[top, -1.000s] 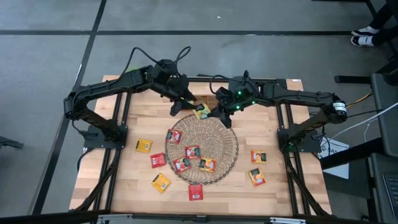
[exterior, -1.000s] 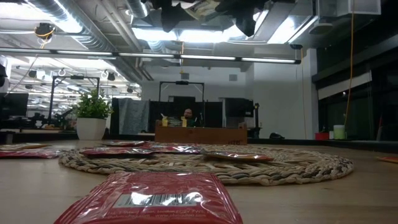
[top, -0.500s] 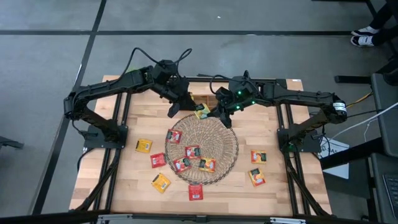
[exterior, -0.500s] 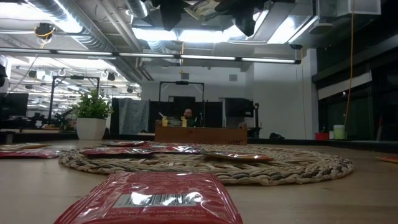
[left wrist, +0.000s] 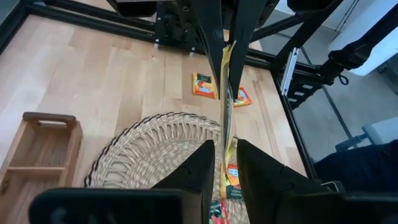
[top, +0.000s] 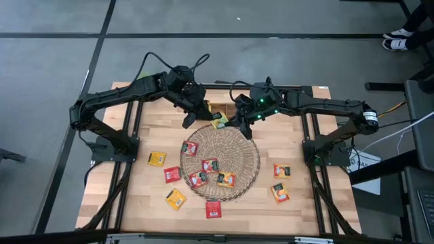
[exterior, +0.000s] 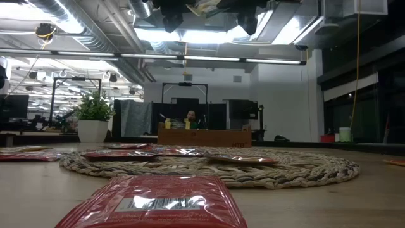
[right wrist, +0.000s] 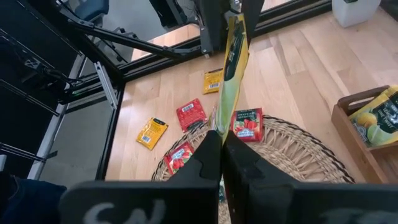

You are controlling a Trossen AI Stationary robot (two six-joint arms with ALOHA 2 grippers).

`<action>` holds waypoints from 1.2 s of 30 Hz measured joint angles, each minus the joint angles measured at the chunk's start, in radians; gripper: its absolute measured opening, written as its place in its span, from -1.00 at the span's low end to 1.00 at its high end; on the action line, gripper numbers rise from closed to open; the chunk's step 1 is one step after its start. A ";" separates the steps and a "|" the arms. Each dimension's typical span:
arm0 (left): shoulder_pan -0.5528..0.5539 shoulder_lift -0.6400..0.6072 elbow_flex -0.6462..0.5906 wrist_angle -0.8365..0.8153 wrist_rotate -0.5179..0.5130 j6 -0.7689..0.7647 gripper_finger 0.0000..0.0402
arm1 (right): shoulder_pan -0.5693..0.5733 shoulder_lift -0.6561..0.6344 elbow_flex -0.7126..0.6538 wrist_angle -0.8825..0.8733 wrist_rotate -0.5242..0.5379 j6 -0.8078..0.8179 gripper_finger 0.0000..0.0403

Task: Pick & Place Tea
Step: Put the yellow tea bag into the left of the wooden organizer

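A yellow-green tea sachet [top: 220, 121] hangs in the air over the far rim of the round wicker mat [top: 220, 161], and my right gripper is shut on it while my left is still closing. My left gripper [top: 209, 116] comes at it from the table's left, my right gripper [top: 232, 124] from the right. In both wrist views the sachet shows edge-on [left wrist: 227, 118] [right wrist: 229, 74]. The low view shows only the fingers and the sachet [exterior: 205, 7] at its top edge. Several red and orange sachets lie flat on the mat [right wrist: 247, 122]. My left gripper is closing on one edge of the sachet [left wrist: 227, 132] with its two fingers, slanting down from the table's far left. The sachet stands on edge, lifted clear of the mat. My right gripper pinches the opposite edge of the sachet [right wrist: 224, 119] between its two fingers, slanting down from the table's right. The sachet reaches from its fingertips across to the other gripper, clear of everything below.
Loose sachets lie on the wood left of the mat [top: 157, 158], at the near edge [top: 213, 209] and to the right [top: 281, 170]. A wooden holder [left wrist: 43, 143] with more sachets [right wrist: 379, 118] stands at the far edge. A potted plant [exterior: 93, 114] stands behind.
My left gripper has nearly shut, its spread fingers closing onto the sachet that my right gripper holds up. Both arms and the sachet have stayed where they were.
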 joint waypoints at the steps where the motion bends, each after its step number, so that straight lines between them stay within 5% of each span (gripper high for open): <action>1: 0.000 0.000 0.000 0.000 0.000 0.006 -0.69 | 0.000 0.000 0.000 0.000 0.000 0.000 -0.98; 12: -0.006 0.000 0.000 0.000 -0.005 0.085 -0.98 | 0.000 0.000 0.000 -0.001 0.000 0.000 -0.93; 22: 0.010 0.000 0.000 -0.054 -0.024 0.108 -0.99 | 0.000 0.000 0.001 -0.001 0.000 0.002 -0.78; 36: 0.116 0.021 0.000 -0.221 -0.200 0.280 -0.99 | -0.003 -0.054 0.002 -0.011 -0.015 0.026 -0.64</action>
